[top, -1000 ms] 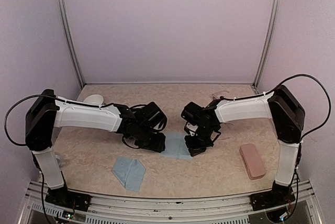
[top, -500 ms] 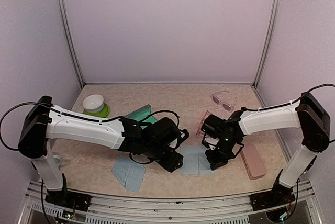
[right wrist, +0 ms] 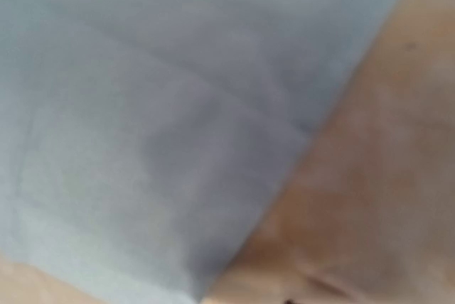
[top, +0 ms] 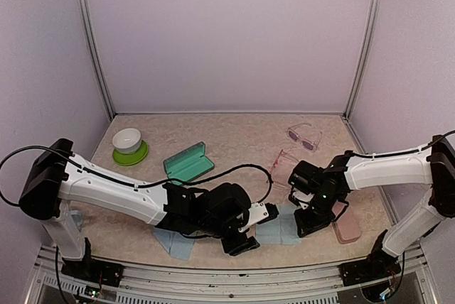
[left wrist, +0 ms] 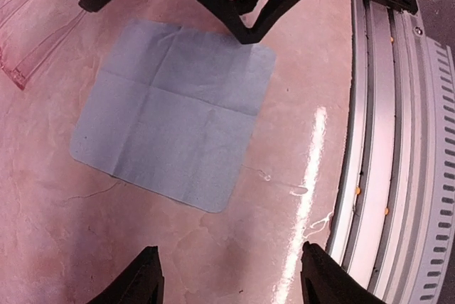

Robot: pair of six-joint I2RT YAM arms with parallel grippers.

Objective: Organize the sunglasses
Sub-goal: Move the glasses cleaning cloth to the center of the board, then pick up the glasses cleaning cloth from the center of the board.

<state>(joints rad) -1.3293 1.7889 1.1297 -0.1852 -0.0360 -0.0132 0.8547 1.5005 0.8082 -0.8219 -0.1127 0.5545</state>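
Two pairs of sunglasses lie at the back right: a thin pink-red pair (top: 281,164) and, behind it, a clear pair with purplish lenses (top: 304,136). In the left wrist view one pink-red arm (left wrist: 37,42) shows at the left edge. My left gripper (top: 242,242) (left wrist: 231,284) hovers low near the front edge, open with only bare table between its fingers. A light-blue cloth (top: 277,230) (left wrist: 174,114) lies flat just past it. My right gripper (top: 307,224) (left wrist: 249,33) points down at the cloth's far edge; its jaws do not show clearly. The blurred right wrist view shows cloth and bare table.
A pink case (top: 345,220) lies right of the right gripper. A second light-blue cloth (top: 174,241) sits at the front left, an open teal case (top: 188,162) behind it, and a white bowl on a green plate (top: 129,144) at the back left. The metal front rail (left wrist: 398,176) runs close by.
Both arms swung from the table's middle toward the front right, and the cloth shifted with them. The left jaws spread wider. Both pairs of sunglasses, mostly hidden before, now show.
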